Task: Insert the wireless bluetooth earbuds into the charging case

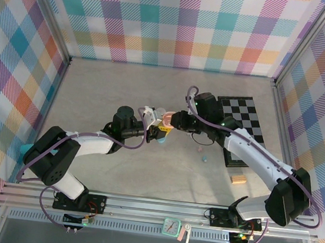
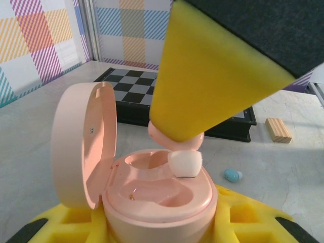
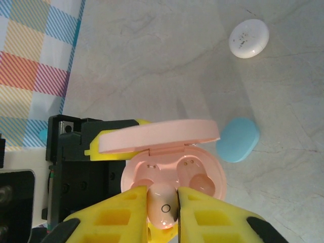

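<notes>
Near the middle of the table the two grippers meet tip to tip. The left gripper is clamped on the pink case, its yellow pads pressed to either side of the base. The case stands open, with the lid upright at 9 o'clock of the tray in the left wrist view. The right gripper comes in from above, its jaws clenched on a pink earbud pinched between the two yellow fingers. In the left wrist view the earbud's pale tip sits at the rim of the tray at about 2 o'clock of the case. Whether it touches the plastic I cannot tell. A blue earbud lies loose on the table at 3 o'clock of the case. Beyond it a wooden block lies at 2 o'clock, just in front of the chessboard. In the top view the chessboard lies at 3 o'clock of the grippers and the block at 4 o'clock. In the right wrist view a blue case lies shut on the table at 3 o'clock of the pink one. A white case, also shut, lies at 1 o'clock, well apart.
</notes>
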Motion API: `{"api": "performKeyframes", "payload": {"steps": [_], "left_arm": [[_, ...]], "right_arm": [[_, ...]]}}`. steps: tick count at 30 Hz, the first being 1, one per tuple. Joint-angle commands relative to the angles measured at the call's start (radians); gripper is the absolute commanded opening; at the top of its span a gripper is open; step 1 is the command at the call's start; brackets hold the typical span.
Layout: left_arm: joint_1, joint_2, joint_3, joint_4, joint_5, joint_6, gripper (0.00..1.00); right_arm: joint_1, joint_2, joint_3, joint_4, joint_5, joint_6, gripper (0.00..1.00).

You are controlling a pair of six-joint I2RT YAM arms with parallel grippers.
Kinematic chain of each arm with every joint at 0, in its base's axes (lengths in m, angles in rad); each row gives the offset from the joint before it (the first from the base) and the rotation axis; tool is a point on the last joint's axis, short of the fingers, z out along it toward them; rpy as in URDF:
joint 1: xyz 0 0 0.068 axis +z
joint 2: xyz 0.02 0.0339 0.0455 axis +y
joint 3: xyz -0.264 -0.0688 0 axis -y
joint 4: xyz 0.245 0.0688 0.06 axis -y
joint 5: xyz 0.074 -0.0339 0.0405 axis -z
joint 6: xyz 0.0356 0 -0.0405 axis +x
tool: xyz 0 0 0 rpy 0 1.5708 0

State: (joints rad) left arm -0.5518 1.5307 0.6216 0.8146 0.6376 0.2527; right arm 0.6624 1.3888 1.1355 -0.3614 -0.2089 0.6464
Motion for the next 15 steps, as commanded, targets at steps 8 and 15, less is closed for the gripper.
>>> {"api": "performKeyframes", "payload": {"steps": [8,15], "left_arm": [[0.007,-0.027,-0.005,0.019,0.013,0.043,0.30],[0.007,-0.030,-0.003,0.004,0.013,0.056,0.29]], "right_arm": [[0.019,0.032,0.023,0.040,-0.029,0.003,0.19],[0.025,0.046,0.031,0.015,-0.031,-0.007,0.20]]}}
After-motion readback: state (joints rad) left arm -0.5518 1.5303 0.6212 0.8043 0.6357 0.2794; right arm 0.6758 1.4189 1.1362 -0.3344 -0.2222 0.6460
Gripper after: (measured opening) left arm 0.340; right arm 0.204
